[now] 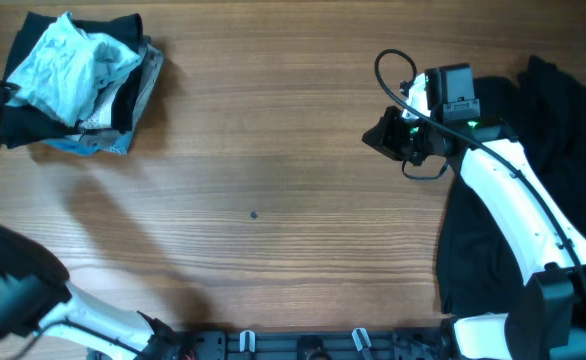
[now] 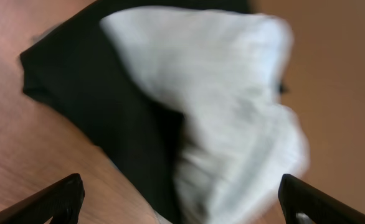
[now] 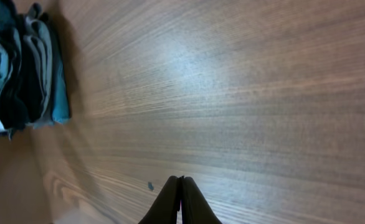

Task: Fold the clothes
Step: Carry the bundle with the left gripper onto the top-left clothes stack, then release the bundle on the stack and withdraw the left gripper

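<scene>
I have the left gripper [image 2: 179, 186] spread wide, nothing between its fingers [image 2: 58, 199]. It faces the clothes [image 1: 73, 80] heaped at ten o'clock on the table [image 1: 273, 200], with the pale blue shirt [image 2: 226, 106] rumpled on top of black ones. I'd back out level so no finger snags the heap. The right gripper [image 3: 181, 198] is pressed together on nothing, over bare wood at two o'clock. A black garment [image 1: 483, 250] lies under its arm toward four o'clock, partly hidden. The left wrist view is blurred, so I can't count the heap's layers.
</scene>
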Motion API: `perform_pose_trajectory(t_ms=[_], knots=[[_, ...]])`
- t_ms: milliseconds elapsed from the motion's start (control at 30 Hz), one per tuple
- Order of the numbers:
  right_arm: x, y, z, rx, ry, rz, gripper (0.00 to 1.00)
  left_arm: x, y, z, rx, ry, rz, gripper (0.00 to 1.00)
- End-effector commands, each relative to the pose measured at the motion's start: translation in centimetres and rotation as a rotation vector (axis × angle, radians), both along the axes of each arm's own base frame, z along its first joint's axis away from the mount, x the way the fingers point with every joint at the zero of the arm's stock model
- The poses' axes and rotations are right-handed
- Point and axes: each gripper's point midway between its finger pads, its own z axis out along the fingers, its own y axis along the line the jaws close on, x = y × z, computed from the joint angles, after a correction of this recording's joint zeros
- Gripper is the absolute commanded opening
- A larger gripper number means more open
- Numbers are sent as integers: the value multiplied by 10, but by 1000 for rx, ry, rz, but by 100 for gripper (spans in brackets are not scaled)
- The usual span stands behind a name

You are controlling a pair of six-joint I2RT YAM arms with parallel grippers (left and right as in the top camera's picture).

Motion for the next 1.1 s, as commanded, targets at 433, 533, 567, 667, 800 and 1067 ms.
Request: perform_pose_trajectory(t_ms=[433, 533, 567, 667, 800, 1067], knots=[[2, -14, -1, -133, -79, 41, 5, 28, -133, -120, 228, 398, -343, 14], [7, -17, 31, -163, -197, 58, 5, 26, -144, -60, 279, 308, -393, 34], [8, -17, 53, -170, -275, 78, 5, 25, -146, -32, 295, 258, -388, 37], [-1, -17, 104, -191, -467, 144, 6, 6, -153, 55, 386, 87, -353, 53], [-33, -19, 164, -208, -681, 196, 10, -52, -172, 137, 473, -73, -317, 86], [-116, -40, 256, -223, -1005, 119, 100, -150, -235, 210, 643, -350, -560, 100]])
